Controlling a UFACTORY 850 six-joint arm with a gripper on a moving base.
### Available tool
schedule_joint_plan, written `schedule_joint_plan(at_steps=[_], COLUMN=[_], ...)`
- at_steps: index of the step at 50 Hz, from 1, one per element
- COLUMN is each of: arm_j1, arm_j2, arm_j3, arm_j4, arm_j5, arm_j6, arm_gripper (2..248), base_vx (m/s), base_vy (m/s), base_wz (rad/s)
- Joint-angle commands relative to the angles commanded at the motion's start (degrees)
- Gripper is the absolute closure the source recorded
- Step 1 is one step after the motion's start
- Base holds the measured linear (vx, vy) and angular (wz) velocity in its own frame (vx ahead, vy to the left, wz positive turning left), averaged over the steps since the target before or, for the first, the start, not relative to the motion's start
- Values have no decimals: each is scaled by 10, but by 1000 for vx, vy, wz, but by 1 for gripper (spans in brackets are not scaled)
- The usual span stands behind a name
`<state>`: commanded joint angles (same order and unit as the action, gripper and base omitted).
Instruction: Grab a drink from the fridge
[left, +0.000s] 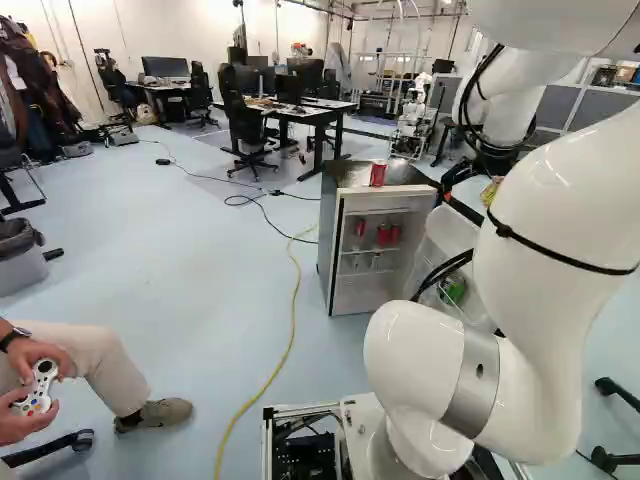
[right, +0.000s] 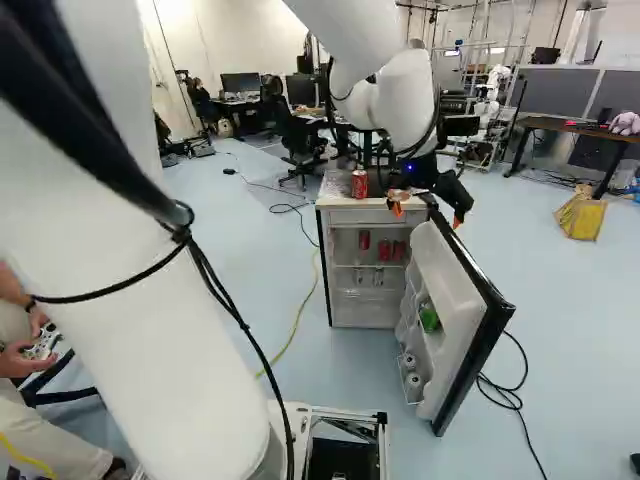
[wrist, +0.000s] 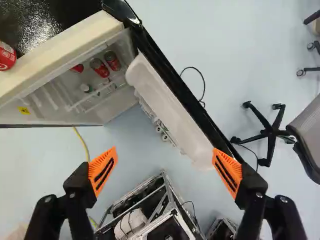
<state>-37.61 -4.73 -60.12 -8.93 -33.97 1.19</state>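
In the right base view my gripper (right: 427, 215) hangs above the small fridge (right: 345, 245), near the top of its swung-out door (right: 462, 300). The wrist view shows the gripper (wrist: 164, 152) open, nothing between its fingers; the white inner side of the door (wrist: 170, 107) lies ahead, with one finger overlapping its far end. Red cans (wrist: 99, 67) stand on a shelf inside the fridge, ahead and off to one side. Another red can (right: 359, 184) is upright on the fridge's top. The door rack holds a green item (right: 429, 318) and some cans (right: 413, 380).
A yellow cable (left: 293, 300) and black cables run over the floor beside the fridge. Desks (left: 300, 110) and chairs are farther back. A yellow bag (right: 580, 215) lies at the right of the right base view. A wheeled chair (wrist: 270, 132) stands beyond the door.
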Motion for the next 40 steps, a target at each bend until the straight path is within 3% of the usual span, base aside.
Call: schedule_joint_plan(at_steps=[24, 40], arm_j1=[-16, -27], arm_j2=[-71, -115], arm_j3=[-81, -134], arm_j4=[10, 42], arm_j5=[-87, -99], arm_j6=[0, 0], arm_gripper=[3, 3], base_vx=[0, 0], base_vy=[0, 0], base_wz=[0, 0])
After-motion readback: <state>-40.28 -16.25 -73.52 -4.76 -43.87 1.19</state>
